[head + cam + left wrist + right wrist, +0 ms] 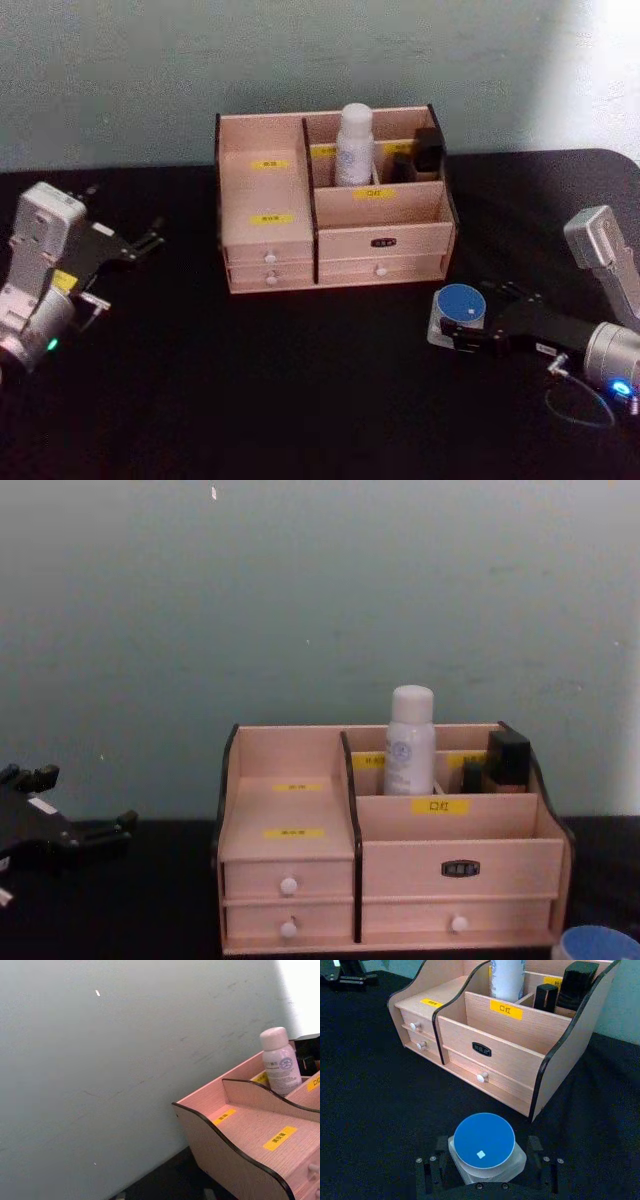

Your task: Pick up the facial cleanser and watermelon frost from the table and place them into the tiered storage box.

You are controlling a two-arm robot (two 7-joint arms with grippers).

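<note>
Right gripper [488, 1146] brackets the watermelon frost [484, 1135] (grip strength: cannot tell) — squeeze squarely, lift straight; left gripper [150, 238] parked, spread.

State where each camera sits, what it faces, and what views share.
Head: high, looking down on the tiered storage box; left gripper, right gripper show.
Chest: low, facing the box's front; left gripper.
Left wrist: beside the box, facing wall.
Right wrist: right gripper at blue-lidded jar, facing box.
All share the white bottle.
</note>
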